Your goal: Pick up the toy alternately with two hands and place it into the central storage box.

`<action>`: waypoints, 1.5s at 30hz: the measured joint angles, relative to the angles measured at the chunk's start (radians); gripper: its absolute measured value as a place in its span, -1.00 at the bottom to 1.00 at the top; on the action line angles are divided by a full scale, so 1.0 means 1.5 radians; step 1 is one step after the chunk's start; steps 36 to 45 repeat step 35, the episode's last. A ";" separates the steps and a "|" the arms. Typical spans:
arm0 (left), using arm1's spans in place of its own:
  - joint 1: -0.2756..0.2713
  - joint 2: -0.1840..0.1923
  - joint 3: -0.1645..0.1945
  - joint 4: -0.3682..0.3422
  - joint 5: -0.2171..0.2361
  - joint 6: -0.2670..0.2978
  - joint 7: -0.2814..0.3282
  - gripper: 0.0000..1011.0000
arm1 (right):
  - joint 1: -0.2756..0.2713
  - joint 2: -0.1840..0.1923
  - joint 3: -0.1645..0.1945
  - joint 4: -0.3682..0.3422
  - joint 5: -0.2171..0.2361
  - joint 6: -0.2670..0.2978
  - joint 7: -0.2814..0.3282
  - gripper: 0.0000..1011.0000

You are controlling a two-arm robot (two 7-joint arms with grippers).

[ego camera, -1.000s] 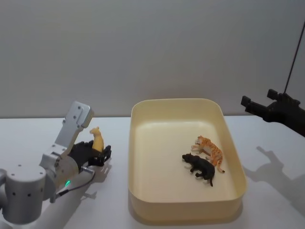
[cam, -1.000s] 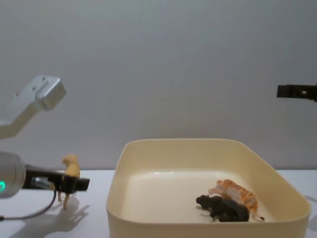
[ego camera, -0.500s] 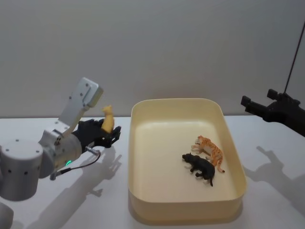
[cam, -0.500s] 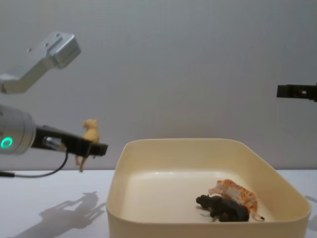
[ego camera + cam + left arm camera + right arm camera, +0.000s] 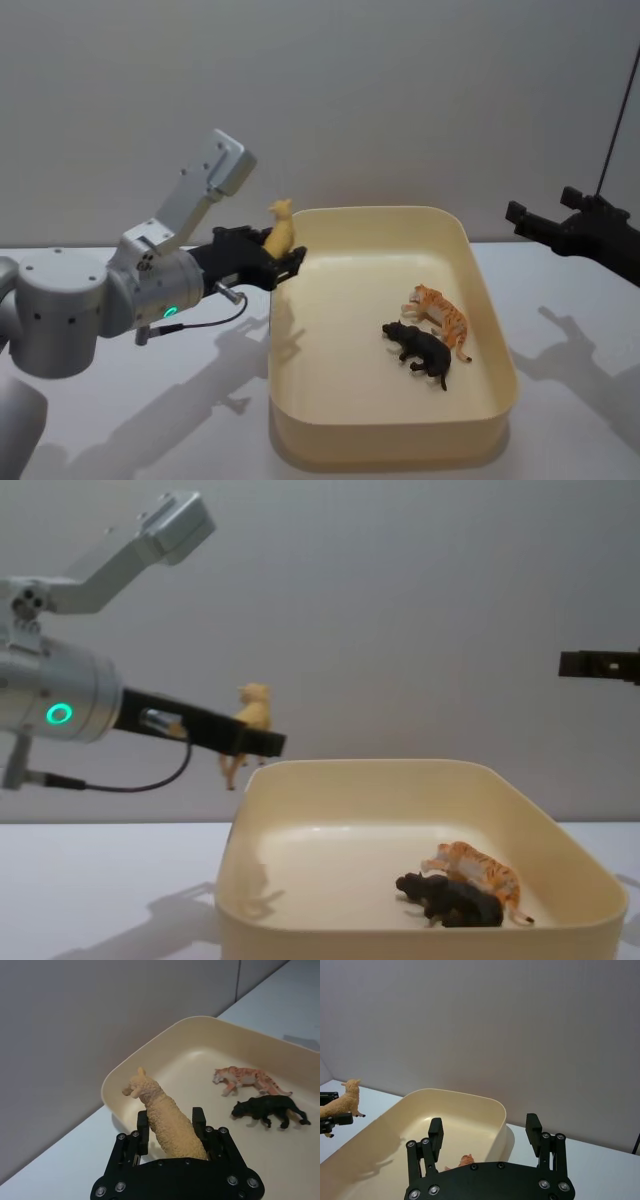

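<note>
The left gripper (image 5: 283, 262), clamped on the tan toy (image 5: 278, 231), has lifted it off the tabletop (image 5: 90, 420) to the central storage box's (image 5: 400, 440) left rim, so release looks close. The right gripper (image 5: 485, 1136) waits open, far right.

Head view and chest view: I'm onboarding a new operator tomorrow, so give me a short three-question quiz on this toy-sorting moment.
1. True or false: the left tool is shut on the yellow alpaca toy.
2. Multiple choice: which toys lie inside the storage box? A) a tiger and a black panther B) an elephant and a zebra C) none
3. Fill in: the right tool is ____ and holds nothing, raised off to the box's right.

Key:
1. True. In the left wrist view the fingers press the alpaca's body, which hangs above the box's left rim.
2. A. The tiger and the panther lie side by side.
3. open
</note>
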 joint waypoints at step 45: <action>-0.084 -0.063 0.053 0.104 0.028 -0.010 -0.208 0.98 | 0.000 0.000 0.000 0.000 0.000 0.000 0.000 0.98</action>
